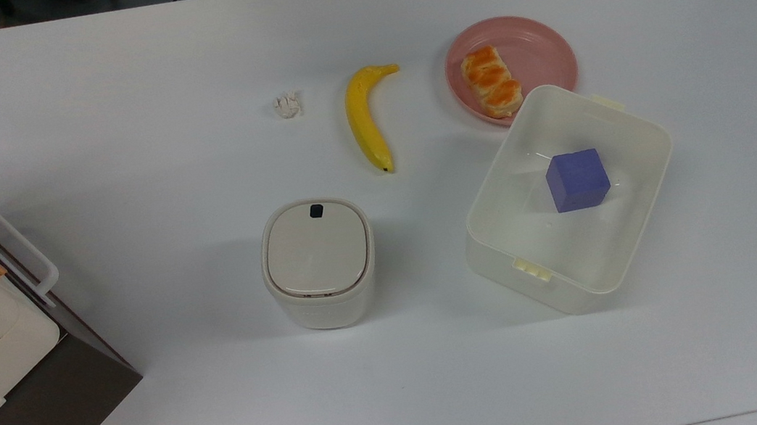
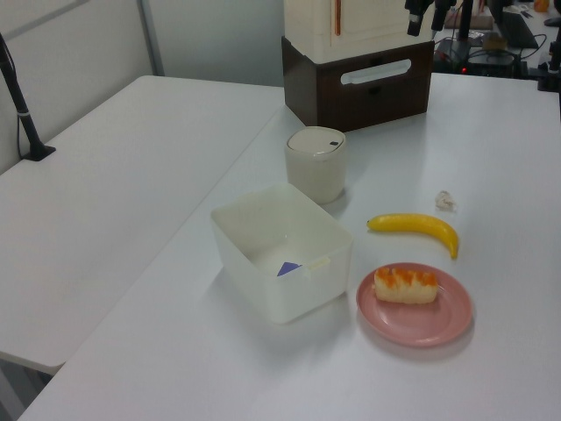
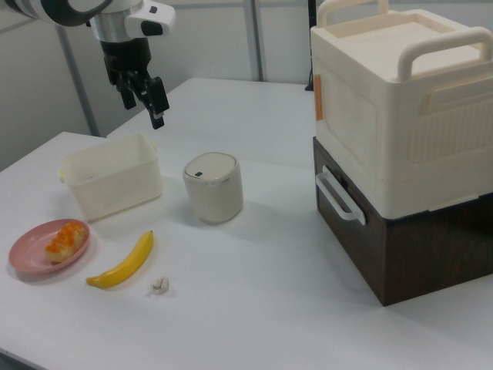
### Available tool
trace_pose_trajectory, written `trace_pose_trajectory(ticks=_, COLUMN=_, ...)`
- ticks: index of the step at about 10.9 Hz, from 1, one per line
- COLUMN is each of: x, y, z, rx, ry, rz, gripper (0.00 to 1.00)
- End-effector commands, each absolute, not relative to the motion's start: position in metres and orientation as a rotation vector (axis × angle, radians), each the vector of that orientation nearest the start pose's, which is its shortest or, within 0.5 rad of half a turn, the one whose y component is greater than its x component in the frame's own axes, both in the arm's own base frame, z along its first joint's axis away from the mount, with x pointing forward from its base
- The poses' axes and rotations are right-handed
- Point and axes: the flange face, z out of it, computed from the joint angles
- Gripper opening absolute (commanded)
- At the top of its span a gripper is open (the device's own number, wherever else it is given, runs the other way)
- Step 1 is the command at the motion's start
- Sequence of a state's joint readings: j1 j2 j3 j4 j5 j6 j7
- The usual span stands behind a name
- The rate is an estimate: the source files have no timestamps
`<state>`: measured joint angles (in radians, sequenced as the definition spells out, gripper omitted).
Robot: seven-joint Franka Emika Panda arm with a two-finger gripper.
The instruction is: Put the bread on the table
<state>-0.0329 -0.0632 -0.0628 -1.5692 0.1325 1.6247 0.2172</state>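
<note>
The three-lump bread loaf [image 3: 65,240] is lying on the pink plate [image 3: 31,258], long axis slanting across it; the gripper [image 3: 144,97] is hanging well above, toward the right view's left, fingers parted and gripping nothing.

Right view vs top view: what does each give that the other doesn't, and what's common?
Right view gives the gripper, open, raised well off the table. Top view gives the purple cube sitting inside the bin. Common to both: the bread lying on the pink plate, the banana, the white scrap and the lidded canister, all on the table.
</note>
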Motion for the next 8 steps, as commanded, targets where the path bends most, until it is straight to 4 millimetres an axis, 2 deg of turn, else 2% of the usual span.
trace_pose_trajectory(ticks=1, x=0.5273, y=-0.0561, z=0.6758, rx=-2.951, ry=0.513, rz=-0.142, gripper=1.0)
trace_pose_trajectory(ticks=8, x=0.5239, y=-0.0593, z=0.6758, rx=-3.002, ry=0.501, rz=-0.111, gripper=1.0)
